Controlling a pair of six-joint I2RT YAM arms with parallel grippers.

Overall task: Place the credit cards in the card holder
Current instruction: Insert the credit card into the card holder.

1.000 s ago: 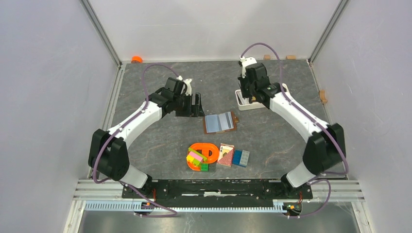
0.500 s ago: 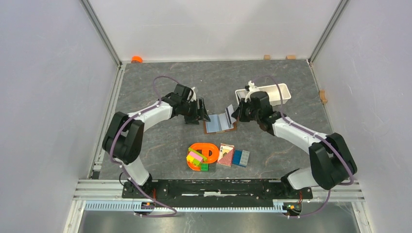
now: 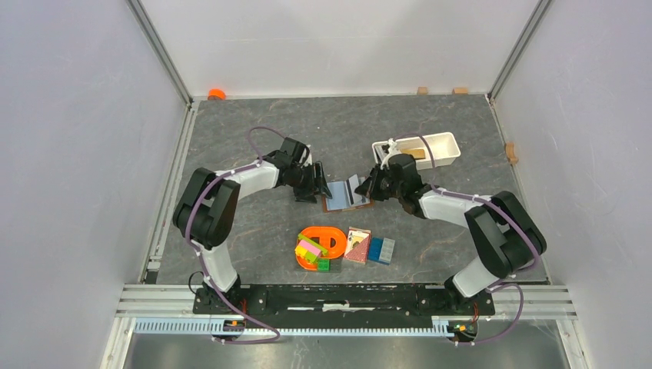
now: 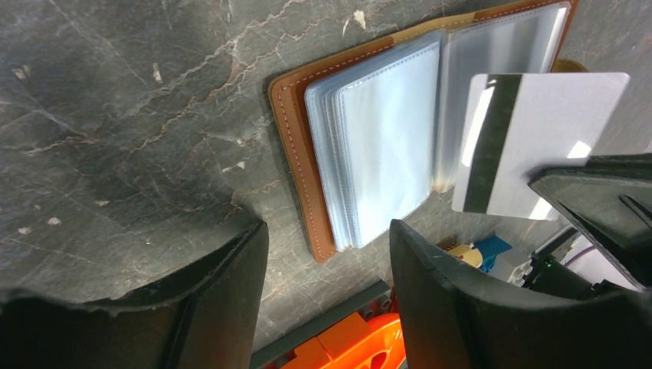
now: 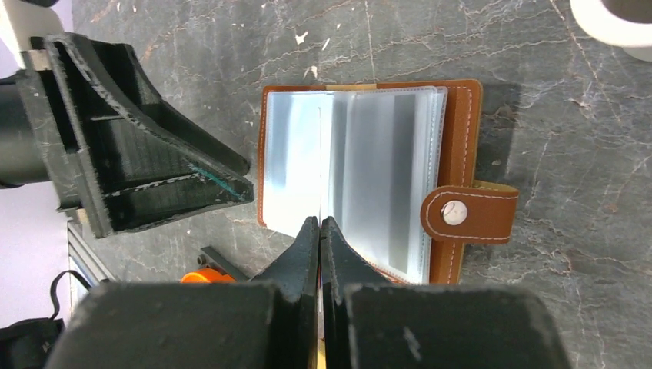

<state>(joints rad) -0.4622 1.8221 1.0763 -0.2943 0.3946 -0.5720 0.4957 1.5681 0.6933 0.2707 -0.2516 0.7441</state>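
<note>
The card holder [image 3: 347, 195] lies open on the table, brown with clear sleeves; it shows in the left wrist view [image 4: 296, 146] and the right wrist view [image 5: 461, 146]. My right gripper [image 3: 369, 184] is shut on a credit card [image 4: 553, 131], pale with a black stripe, and holds it upright over the holder's sleeves. In the right wrist view the gripper [image 5: 320, 227] pinches the card edge-on above the middle fold. My left gripper [image 3: 314, 186] is open and empty at the holder's left edge [image 4: 327, 231]. Other credit cards show in the white tray.
A white oblong tray [image 3: 444, 140] stands behind the right arm. An orange toy with coloured bricks [image 3: 319, 244], a red playing-card pack [image 3: 357, 244] and blue blocks [image 3: 381, 250] lie in front of the holder. A small orange object [image 3: 217, 94] sits at the back left.
My right gripper has come from the white tray down to the open holder, carrying the card. My left gripper has moved down, close to the holder's left edge.
</note>
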